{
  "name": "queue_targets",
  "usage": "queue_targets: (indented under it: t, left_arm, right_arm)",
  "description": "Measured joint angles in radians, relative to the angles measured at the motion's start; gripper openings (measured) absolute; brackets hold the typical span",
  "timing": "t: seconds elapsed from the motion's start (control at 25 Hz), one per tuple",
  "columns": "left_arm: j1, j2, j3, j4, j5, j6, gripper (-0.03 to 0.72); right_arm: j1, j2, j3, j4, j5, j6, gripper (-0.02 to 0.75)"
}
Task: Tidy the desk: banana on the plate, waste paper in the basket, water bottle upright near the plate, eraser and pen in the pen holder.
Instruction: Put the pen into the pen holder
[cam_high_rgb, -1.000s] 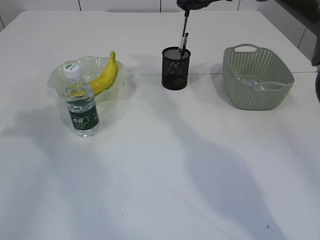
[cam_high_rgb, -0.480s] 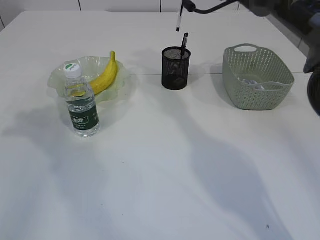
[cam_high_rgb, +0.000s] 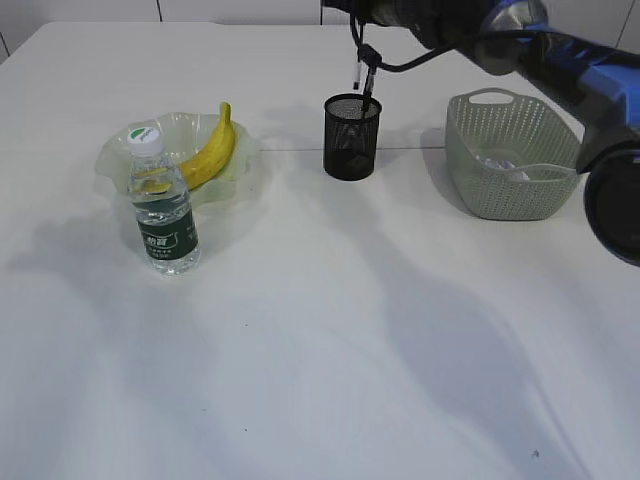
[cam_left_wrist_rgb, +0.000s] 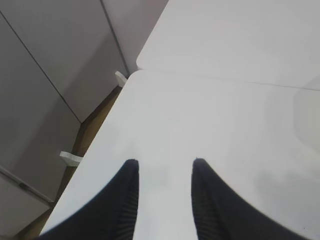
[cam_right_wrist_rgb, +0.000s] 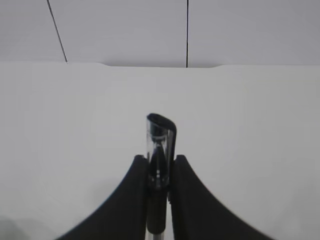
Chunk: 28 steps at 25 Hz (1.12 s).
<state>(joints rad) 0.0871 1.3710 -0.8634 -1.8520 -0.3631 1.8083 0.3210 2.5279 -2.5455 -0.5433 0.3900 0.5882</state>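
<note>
Plastic, clear-barrelled and slim, the pen (cam_right_wrist_rgb: 159, 170) is pinched between the right jaws, which are nearly closed on its upper barrel with the dark cap end standing proud above them. In the exterior view the pen (cam_high_rgb: 360, 72) hangs close to vertical from the right gripper (cam_high_rgb: 362, 40), its lower end just above the rim of the holder (cam_high_rgb: 352, 137), toward the rim's 1 o'clock side; whether the tip has crossed the rim cannot be told.

Handling judgement: the pen is light and stiff but smooth and round, so it could pivot or slip in a two-point pinch. A hold on the upper barrel, as now, suits a straight drop into the mesh cup. The holder itself looks light and could be knocked if the pen strikes its rim.

Left gripper (cam_left_wrist_rgb: 162, 200): jaws partly open, holding nothing, over bare bench (cam_left_wrist_rgb: 225, 125) near its edge.

Other items: banana (cam_high_rgb: 208, 152) lies in the plate (cam_high_rgb: 120, 150); bottle (cam_high_rgb: 164, 205) stands upright at the plate's 6 o'clock, just beside it; basket (cam_high_rgb: 515, 155) at the holder's 3 o'clock holds pale crumpled paper. The eraser is not discernible.
</note>
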Motion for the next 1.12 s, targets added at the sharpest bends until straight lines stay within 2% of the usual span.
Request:
queue_targets:
  t: [1.12]
  left_arm:
    - [0.000, 0.000, 0.000, 0.000, 0.016, 0.000, 0.244]
  right_arm:
    - [-0.001, 0.137, 0.000, -0.033, -0.012, 0.036, 0.071]
